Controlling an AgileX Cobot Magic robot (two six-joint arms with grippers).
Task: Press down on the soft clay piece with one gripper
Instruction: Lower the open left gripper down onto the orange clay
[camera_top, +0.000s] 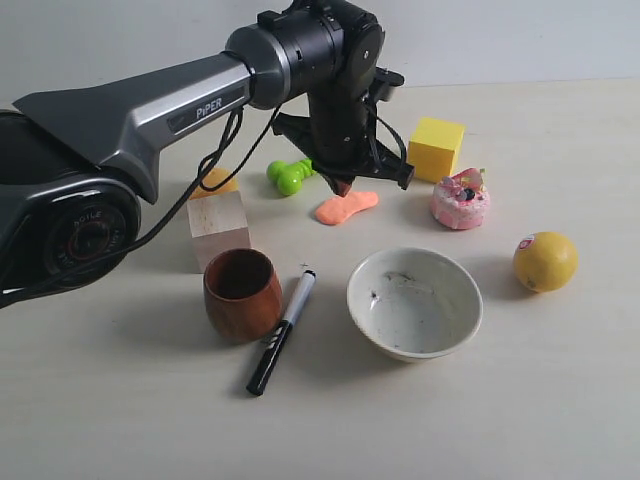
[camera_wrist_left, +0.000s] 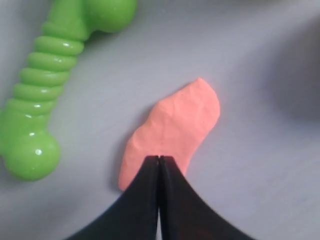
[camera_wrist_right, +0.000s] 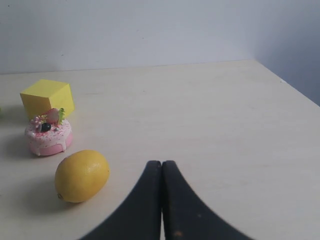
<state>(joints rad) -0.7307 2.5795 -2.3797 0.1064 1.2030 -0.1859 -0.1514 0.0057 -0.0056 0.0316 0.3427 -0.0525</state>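
Observation:
The soft clay piece (camera_top: 347, 207) (camera_wrist_left: 175, 125) lies flat on the table, an orange-salmon tongue shape beside the green bone. My left gripper (camera_top: 343, 187) (camera_wrist_left: 159, 159) points straight down over one end of it, jaws shut with nothing between them. Whether the tips touch the clay I cannot tell. My right gripper (camera_wrist_right: 161, 163) is shut and empty, well above bare table to the right of the lemon; the exterior view does not show it.
Green ribbed bone (camera_top: 290, 176) (camera_wrist_left: 45, 85) lies left of the clay. Yellow cube (camera_top: 437, 148), pink cake (camera_top: 460, 200) and lemon (camera_top: 545, 261) are to the right. White bowl (camera_top: 354, 300), black marker (camera_top: 282, 330), wooden cup (camera_top: 242, 293) and wooden block (camera_top: 218, 228) stand nearer.

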